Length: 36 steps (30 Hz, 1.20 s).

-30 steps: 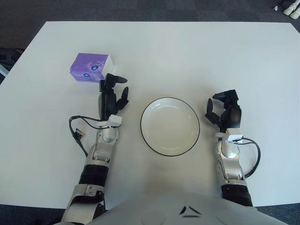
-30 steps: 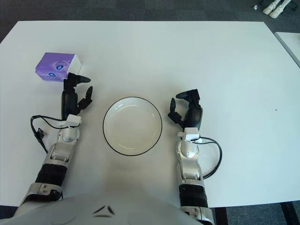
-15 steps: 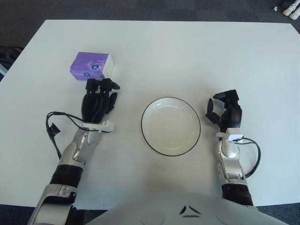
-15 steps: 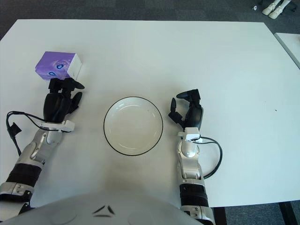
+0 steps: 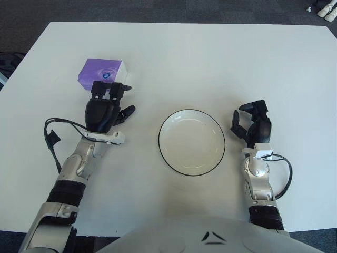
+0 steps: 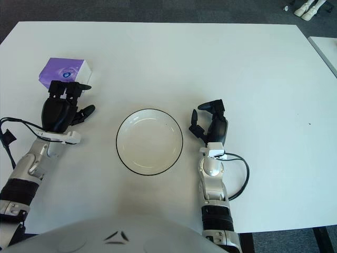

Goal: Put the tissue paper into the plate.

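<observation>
The left hand (image 5: 105, 108) is black and blocky, and its fingers (image 5: 111, 90) reach forward, spread, to the near edge of the tissue pack (image 5: 101, 74), holding nothing. Whether the fingertips actually touch the pack is hard to tell from above. Its thumb juts out sideways toward the plate (image 5: 191, 142). Behind the hand a silver wrist and jointed arm run back toward the robot's body, with a thin black cable (image 5: 57, 136) looping off to the left.

The tissue pack is a small, squarish purple packet with a glossy wrapper, a pale printed pattern on top and a white side facing right. It lies flat on the desk (image 5: 210, 63), at the far left, well apart from the plate.

The plate is round and white with a thin dark rim and a shallow smooth well, and nothing lies in it. It sits near the middle of the desk between the two arms.

The right hand (image 5: 254, 125) shows just right of the plate, fingers loosely curled and gripping nothing.

The desk is a plain, matte white slab with dark carpet (image 5: 158, 9) around it.
</observation>
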Motion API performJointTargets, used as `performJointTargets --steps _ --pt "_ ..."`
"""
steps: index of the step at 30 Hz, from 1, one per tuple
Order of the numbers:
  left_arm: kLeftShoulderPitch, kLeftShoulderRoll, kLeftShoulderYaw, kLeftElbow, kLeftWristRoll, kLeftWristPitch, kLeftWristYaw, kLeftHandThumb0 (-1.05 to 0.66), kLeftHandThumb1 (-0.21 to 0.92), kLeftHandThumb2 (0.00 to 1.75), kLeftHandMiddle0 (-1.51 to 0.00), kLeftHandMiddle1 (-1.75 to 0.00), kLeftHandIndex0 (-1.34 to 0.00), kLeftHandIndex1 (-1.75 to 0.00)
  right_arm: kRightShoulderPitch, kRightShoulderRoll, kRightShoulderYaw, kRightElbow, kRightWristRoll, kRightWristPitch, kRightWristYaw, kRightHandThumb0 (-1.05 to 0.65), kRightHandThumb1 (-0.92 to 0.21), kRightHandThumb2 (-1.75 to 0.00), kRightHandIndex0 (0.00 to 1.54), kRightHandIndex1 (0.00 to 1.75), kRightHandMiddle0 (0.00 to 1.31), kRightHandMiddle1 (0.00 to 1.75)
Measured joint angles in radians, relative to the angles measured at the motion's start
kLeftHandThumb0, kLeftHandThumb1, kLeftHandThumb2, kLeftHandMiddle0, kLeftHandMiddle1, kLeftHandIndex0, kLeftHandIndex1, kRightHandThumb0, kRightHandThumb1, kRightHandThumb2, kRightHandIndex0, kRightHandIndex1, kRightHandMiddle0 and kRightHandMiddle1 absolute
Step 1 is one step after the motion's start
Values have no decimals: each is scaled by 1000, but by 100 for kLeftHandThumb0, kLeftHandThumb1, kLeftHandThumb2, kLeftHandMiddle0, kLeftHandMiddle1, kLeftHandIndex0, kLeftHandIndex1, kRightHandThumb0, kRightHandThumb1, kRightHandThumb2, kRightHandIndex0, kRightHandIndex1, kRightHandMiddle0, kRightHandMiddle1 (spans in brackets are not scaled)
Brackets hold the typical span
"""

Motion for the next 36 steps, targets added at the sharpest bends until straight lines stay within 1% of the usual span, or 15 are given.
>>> performJointTargets --steps 2,5,7,8,10,12,16,21,29,30,32,36 --pt "-3 17 4 -10 -2 2 -2 -105 88 56 0 -67 0 -51 -3 0 0 2 0 0 0 -39 -61 -96 53 134 38 175" --pt "-4 43 17 -43 -6 11 -21 -105 91 54 0 -42 0 -28 -6 0 -2 5 1 0 0 -39 -61 -96 53 134 38 175" --pt "-8 60 25 -69 -8 24 -43 -105 91 53 0 -32 0 -19 -7 -1 -3 5 1 0 0 -39 -61 -96 53 134 38 175" --pt "-13 70 29 -81 -8 30 -55 -105 92 53 0 -29 0 -17 -7 -1 -3 6 1 0 -1 -39 -61 -96 53 134 38 175" --pt "-29 88 35 -99 -12 40 -77 -105 92 54 0 -19 0 -9 -9 -2 -4 8 1 1 -1 -40 -61 -96 53 134 38 175" --pt "-52 105 40 -105 -18 41 -97 -105 92 55 0 -14 0 -5 -10 -2 -4 9 1 1 -1 -40 -60 -96 53 134 39 175" --pt "-99 133 43 -107 -23 43 -124 -105 92 56 0 -8 0 -1 -12 -2 -4 11 1 1 -1 -40 -60 -97 53 134 39 175" --pt "-131 165 43 -103 -22 41 -149 -105 91 56 0 -3 0 0 -16 -1 -3 12 1 0 -3 -40 -60 -96 53 134 38 175" --pt "-164 221 40 -58 -20 33 -170 -105 85 54 0 0 0 0 -17 -1 -5 13 2 0 -5 -39 -61 -95 52 133 38 175" --pt "-168 224 40 -53 -21 32 -172 -105 85 54 0 0 0 0 -17 -1 -6 13 2 0 -6 -39 -61 -95 52 133 38 175" --pt "-179 228 38 -38 -25 26 -185 -105 80 57 0 0 0 0 -17 -1 -7 14 2 0 -6 -39 -62 -95 52 133 38 175" --pt "-205 231 27 -14 -46 19 -224 -105 77 60 0 0 0 0 -17 -1 -7 14 4 0 -6 -39 -62 -94 51 133 37 175"
